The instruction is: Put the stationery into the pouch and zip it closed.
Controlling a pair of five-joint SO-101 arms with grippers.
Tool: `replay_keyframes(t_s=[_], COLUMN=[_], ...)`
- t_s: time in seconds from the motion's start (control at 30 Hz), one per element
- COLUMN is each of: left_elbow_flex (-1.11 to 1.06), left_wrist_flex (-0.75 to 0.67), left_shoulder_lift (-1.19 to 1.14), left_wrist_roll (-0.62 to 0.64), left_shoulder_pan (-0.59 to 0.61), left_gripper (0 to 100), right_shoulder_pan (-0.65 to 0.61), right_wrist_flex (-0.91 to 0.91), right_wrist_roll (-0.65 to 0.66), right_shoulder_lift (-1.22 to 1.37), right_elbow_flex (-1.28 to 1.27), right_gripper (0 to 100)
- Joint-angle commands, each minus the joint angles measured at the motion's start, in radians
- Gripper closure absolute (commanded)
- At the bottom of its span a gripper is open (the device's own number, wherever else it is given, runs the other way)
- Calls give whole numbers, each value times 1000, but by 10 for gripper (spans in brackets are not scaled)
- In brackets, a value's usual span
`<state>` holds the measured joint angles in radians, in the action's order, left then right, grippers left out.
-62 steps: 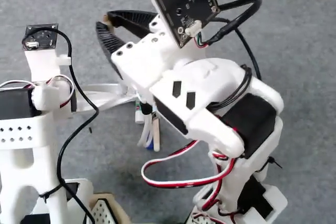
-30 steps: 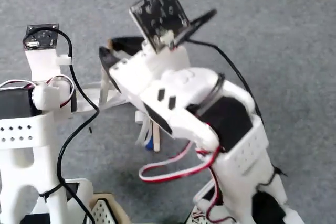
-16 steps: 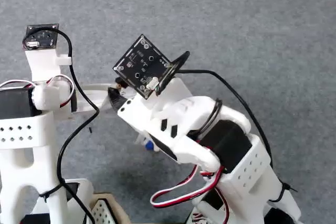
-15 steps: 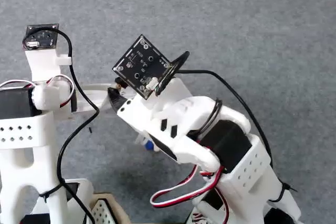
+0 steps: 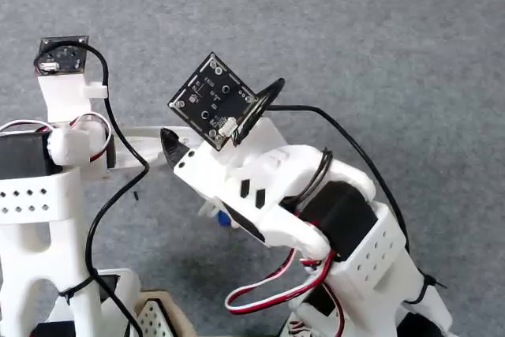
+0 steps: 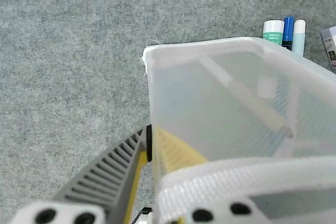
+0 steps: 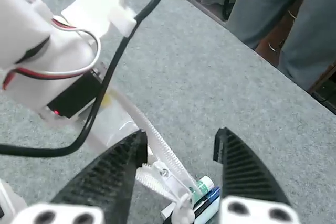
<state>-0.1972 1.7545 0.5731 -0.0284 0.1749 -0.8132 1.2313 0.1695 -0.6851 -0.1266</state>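
Pouch [image 6: 226,108] clamped in left tool [image 6: 157,156], right tool [image 7: 181,145] open over it, pens [image 6: 286,32] beside, grey felt tabletop [image 5: 410,53].

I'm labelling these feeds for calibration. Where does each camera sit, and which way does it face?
High view: fixed off the arms, looking down on the table; left arm at the side, right arm in the middle.
Left wrist view: on the left wrist, facing down past the left gripper at the pouch it clamps, pens beyond.
Right wrist view: on the right wrist, looking through the open right gripper at the pouch, left arm behind.
Shared: both wrist views show pouch and pens.
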Motion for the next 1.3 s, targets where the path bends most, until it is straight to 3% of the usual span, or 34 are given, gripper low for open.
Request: replay_keyframes(t_s=[0.0, 0.23, 0.4, 0.87, 1.27], left_elbow_flex=[-7, -7, -7, -16, -18], left_wrist_flex=[3, 3, 3, 5, 6], left_shoulder_lift=[-31, -31, -23, -21, -21], left_wrist_roll=[-5, -8, -5, -8, -8], left_shoulder_pan=[-13, 85, 142, 143, 143], left_gripper=[972, 972, 972, 972, 972], right_shoulder_pan=[49, 255, 298, 358, 358], right_wrist_flex=[-20, -3, -17, -506, -505], right_wrist_roll=[11, 5, 5, 11, -2], right_shoulder_lift=[-27, -25, -19, -12, 415], right_elbow_flex=[45, 19, -140, -628, -449], right_gripper=[783, 783, 783, 889, 889])
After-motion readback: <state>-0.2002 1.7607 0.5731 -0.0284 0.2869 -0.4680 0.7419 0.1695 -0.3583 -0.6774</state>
